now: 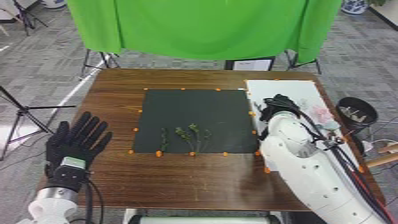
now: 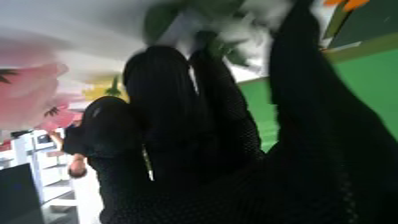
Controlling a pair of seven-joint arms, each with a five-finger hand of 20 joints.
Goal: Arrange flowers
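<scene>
My left hand [image 1: 76,139] is held open above the table's left side, fingers spread. My right hand [image 1: 281,103] is over the inner edge of the white sheet [image 1: 280,86]. Seen from the wrist, my right hand [image 2: 164,115] has relaxed fingers with the thumb apart. Green leaves [image 2: 161,21] are close to its fingertips; whether they touch is unclear. A pink flower [image 2: 31,92] and a yellow flower [image 2: 100,88] lie beyond the fingers. On the dark mat [image 1: 195,107], thin green sprigs [image 1: 194,129] lie near the front edge. Pink flowers [image 1: 322,117] rest on the white sheet beside my right forearm.
Orange markers [image 1: 192,154] line the mat's edges. The brown table [image 1: 160,185] extends in front of the mat. A dark bin [image 1: 357,111] stands on the floor beyond the right edge. A green cloth [image 1: 204,30] hangs behind the table.
</scene>
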